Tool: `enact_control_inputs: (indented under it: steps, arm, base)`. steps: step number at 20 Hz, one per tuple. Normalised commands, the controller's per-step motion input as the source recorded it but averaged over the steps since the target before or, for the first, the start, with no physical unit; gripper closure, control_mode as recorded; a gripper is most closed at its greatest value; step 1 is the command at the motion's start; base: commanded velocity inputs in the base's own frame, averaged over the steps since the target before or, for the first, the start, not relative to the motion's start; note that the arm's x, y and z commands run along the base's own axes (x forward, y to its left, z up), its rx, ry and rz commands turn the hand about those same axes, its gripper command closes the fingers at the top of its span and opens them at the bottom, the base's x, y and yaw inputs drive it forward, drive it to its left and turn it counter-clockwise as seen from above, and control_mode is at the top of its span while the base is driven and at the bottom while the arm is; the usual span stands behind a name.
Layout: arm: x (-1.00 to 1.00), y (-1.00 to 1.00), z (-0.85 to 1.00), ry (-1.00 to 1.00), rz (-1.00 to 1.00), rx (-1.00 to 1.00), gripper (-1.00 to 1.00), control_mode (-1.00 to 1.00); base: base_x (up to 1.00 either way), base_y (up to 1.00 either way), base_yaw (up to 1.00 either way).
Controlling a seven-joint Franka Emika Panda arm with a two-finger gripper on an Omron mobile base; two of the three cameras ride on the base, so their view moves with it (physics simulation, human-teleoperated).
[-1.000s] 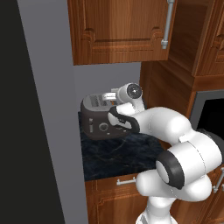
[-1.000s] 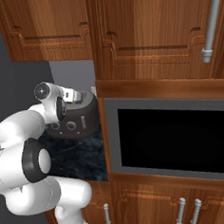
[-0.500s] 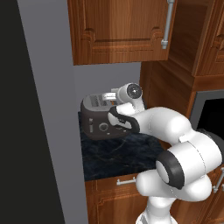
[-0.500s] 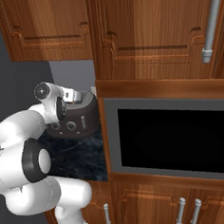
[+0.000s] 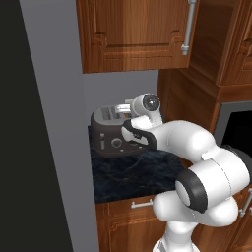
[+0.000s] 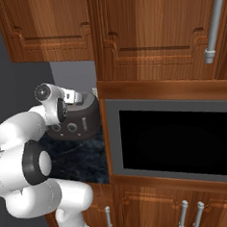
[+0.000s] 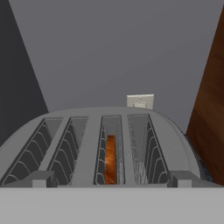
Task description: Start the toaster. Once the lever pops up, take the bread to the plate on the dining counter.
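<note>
Step 1, starting the toaster [image 5: 115,134]: sits at back of dark tabletop [image 5: 133,172], under wall cabinets. Bread [image 7: 110,158] down in 3rd slot from left. Hand [image 5: 120,108] above toaster top, fingers apart, empty. Next: find lever, press down.

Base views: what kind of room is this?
A kitchen, rendered. A four-slot toaster sits on a dark marble counter under wooden wall cabinets, beside a built-in oven.
</note>
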Motion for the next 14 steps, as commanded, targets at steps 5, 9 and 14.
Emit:
enact_control_inputs:
  steps: [5, 9, 14]
  arm:
    - [0.00, 0.00, 0.00, 0.00, 0.00, 0.00, -1.00, -1.00]
    - [0.00, 0.00, 0.00, 0.00, 0.00, 0.00, -1.00, -1.00]
    - [0.00, 0.00, 0.00, 0.00, 0.00, 0.00, -1.00, -1.00]
  base:
    - [0.00, 0.00, 0.00]
    - [0.00, 0.00, 0.00]
    - [0.00, 0.00, 0.00]
